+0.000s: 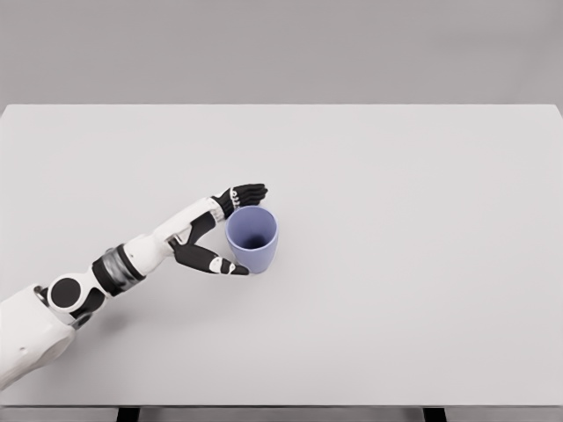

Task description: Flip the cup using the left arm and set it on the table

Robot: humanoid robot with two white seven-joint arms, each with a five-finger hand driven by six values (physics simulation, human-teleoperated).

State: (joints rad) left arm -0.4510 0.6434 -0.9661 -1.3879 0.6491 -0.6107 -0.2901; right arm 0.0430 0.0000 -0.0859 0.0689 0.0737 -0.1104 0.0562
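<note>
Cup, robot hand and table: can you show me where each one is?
cup [252,239]: head view, on its purple side wall below the open mouth.
left hand [211,230]: head view, on the palm beside the cup.
table [422,264]: head view, on a bare part of its top.

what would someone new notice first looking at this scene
The blue cup stands out first, near the middle of the white table, its opening visible to the camera. The left hand comes next, reaching in from the lower left with dark fingers behind the cup and thumb in front, wrapped around it.
</note>
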